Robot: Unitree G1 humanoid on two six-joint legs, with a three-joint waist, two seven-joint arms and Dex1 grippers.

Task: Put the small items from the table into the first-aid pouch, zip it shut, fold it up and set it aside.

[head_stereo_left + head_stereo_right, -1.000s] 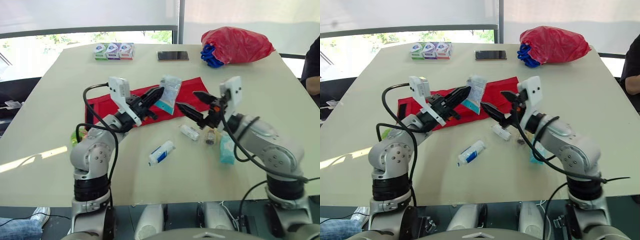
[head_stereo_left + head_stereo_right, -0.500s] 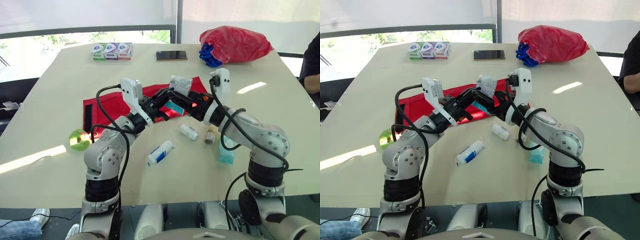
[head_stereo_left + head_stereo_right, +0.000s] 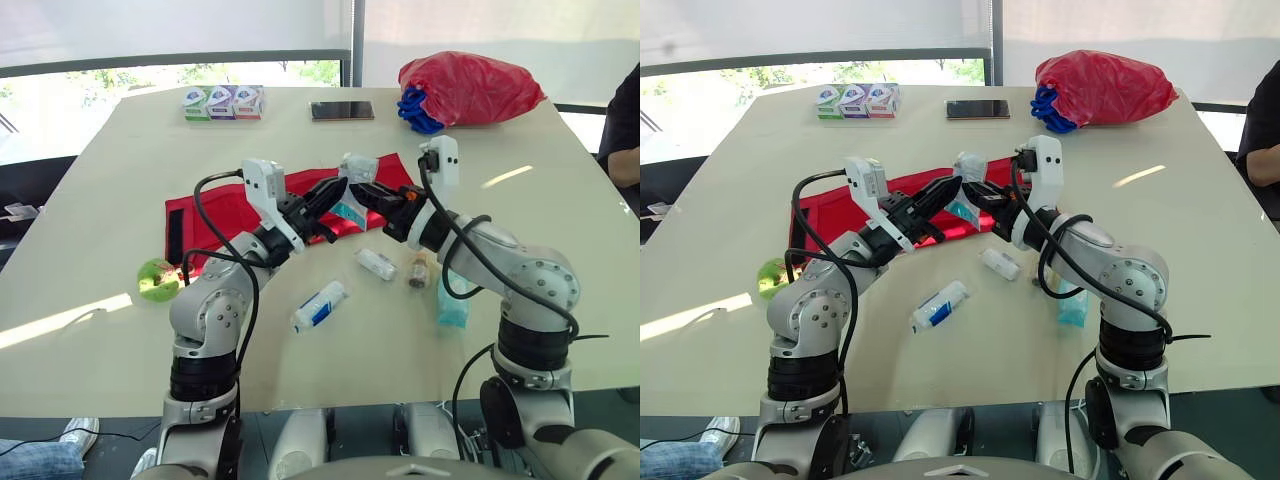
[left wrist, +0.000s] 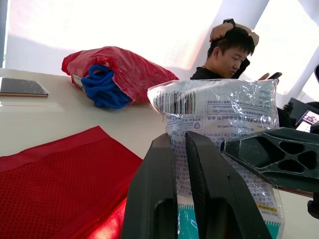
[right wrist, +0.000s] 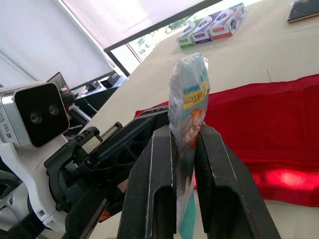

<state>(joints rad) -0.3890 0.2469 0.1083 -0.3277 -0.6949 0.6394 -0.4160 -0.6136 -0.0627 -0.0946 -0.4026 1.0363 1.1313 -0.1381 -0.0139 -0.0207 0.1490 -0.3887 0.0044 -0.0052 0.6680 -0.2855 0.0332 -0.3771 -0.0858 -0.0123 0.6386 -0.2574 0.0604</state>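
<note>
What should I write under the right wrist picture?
The right gripper pinches a clear plastic packet upright over the red mesh pouch.

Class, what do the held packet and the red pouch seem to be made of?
The packet looks like thin clear plastic film, glossy: it crinkles, catches glare and carries print. The pouch looks like red mesh fabric, likely synthetic, matt: a fine woven grid shows.
</note>
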